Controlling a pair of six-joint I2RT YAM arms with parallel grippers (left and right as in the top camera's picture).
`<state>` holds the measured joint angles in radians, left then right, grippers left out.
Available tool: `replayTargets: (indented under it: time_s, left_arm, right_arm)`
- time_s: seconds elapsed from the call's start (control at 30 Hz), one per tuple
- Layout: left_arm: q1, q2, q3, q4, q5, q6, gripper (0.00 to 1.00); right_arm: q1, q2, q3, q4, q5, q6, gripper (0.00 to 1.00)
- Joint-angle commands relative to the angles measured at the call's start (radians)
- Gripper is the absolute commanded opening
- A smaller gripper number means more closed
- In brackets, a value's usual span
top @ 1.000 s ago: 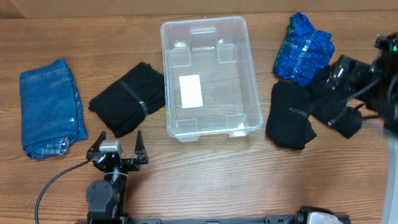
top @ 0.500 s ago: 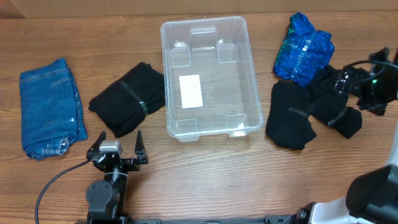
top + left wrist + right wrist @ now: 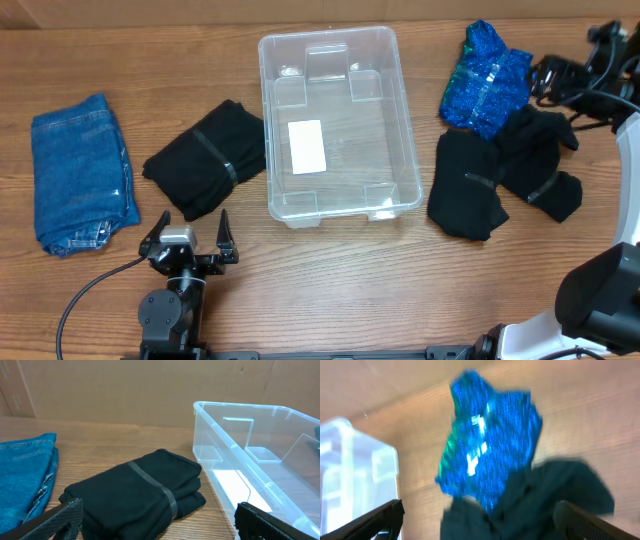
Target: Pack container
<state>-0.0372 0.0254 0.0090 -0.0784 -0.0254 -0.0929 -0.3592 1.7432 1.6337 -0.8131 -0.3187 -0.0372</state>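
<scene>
Both the right gripper point(image 3: 480, 524) and the left gripper point(image 3: 192, 226) are seen spread wide, with nothing held. The right one is poised to the right of the container point(image 3: 266, 120) and aimed at a shiny blue garment point(image 3: 487, 440). The left one is found before its near-left corner. The container is set empty mid-worktop point(image 3: 330, 290). A first pick is judged in hand: lowering and closing on that garment is required.

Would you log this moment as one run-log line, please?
container empty | left gripper open, near black bundle | right gripper open, facing blue sparkly garment
</scene>
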Motion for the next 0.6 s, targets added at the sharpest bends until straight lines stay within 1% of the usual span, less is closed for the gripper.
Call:
replayTargets:
  time_s: [0.0, 0.13, 0.3, 0.37, 0.47, 0.53, 0.57]
  left_arm:
    - [0.004, 0.000, -0.004, 0.003, 0.008, 0.026, 1.00]
    - [0.004, 0.000, -0.004, 0.003, 0.008, 0.026, 1.00]
    - [0.004, 0.000, -0.004, 0.003, 0.008, 0.026, 1.00]
    - [0.004, 0.000, -0.004, 0.003, 0.008, 0.026, 1.00]
    - [0.004, 0.000, -0.004, 0.003, 0.008, 0.026, 1.00]
    - [0.004, 0.000, -0.004, 0.003, 0.008, 0.026, 1.00]
    - [0.004, 0.000, -0.004, 0.003, 0.008, 0.026, 1.00]
  right_arm:
    - [0.016, 0.023, 0.010, 0.148, -0.031, 0.077, 1.00]
    - [0.050, 0.077, 0.010, 0.329, 0.016, 0.175, 1.00]
    - [0.079, 0.204, 0.010, 0.497, 0.039, 0.198, 1.00]
    - [0.078, 0.267, 0.010, 0.543, 0.076, 0.237, 1.00]
    - [0.072, 0.346, 0.010, 0.588, 0.087, 0.256, 1.00]
    - [0.071, 0.379, 0.010, 0.555, 0.088, 0.255, 1.00]
    - [0.071, 0.390, 0.010, 0.509, 0.101, 0.255, 1.00]
